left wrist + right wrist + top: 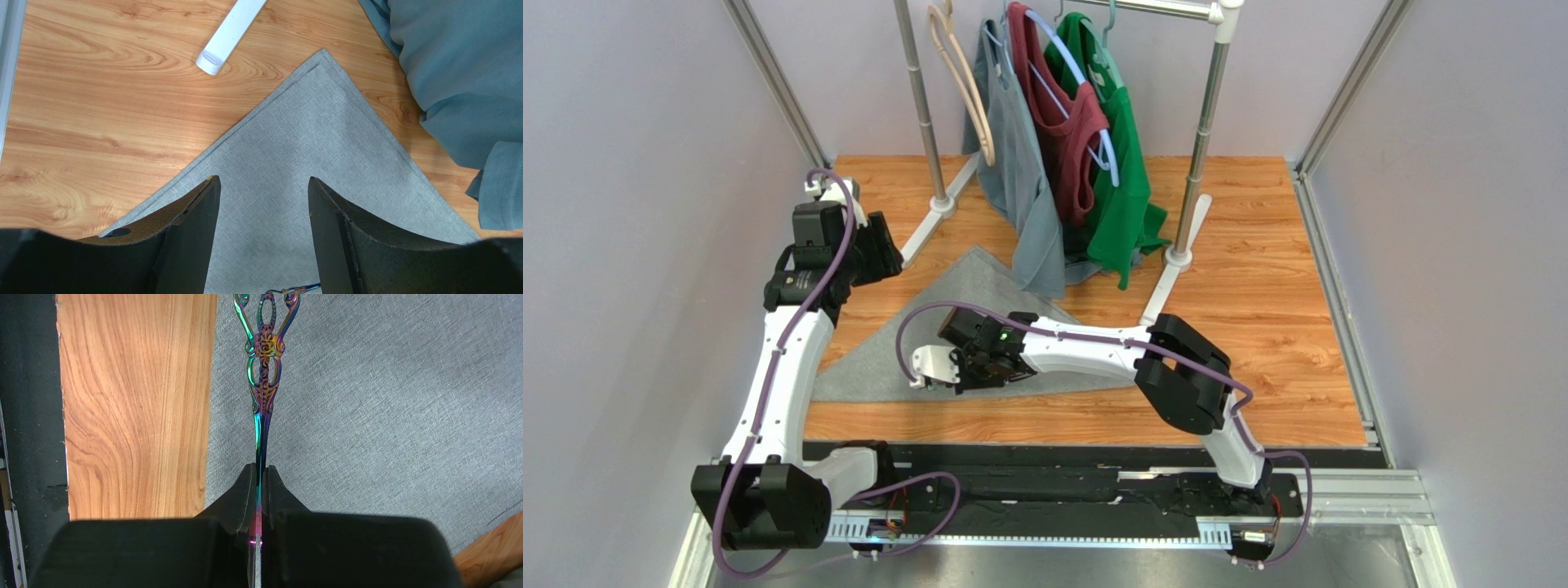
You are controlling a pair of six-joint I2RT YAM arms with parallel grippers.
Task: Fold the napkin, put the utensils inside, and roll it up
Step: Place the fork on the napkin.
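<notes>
**Right claw [260, 471] clamped on the utensil [267, 349] along the napkin's [860, 368] near edge**

We see the fingers pinched tight on the slim stem of an ornate, rainbow-tinted utensil; its patterned end reaches out ahead of them, parallel to the cloth's hem and just inside it; whether it touches the cloth we cannot tell. We judge that this line is chosen so the piece lies along the long folded side, ready for rolling toward the point.

The napkin lies on the bench [1259, 319] folded to a triangle, long side at 6 o'clock, point at 12 o'clock. Our left claw [263, 184] hangs with fingers well apart and nothing between them, above the slope at 10 o'clock, near the point; we take it as waiting to pin or lift that corner.

For room: bare wood runs along the hem at 6 o'clock before the dark rail; at 12 o'clock the white rack foot [230, 30] sits near the point, and a blue-grey shirt [454, 73] hangs down close to the cloth's edge at 2 o'clock; a roll toward the point heads into that crowding, while 3 o'clock offers more open bench.
</notes>
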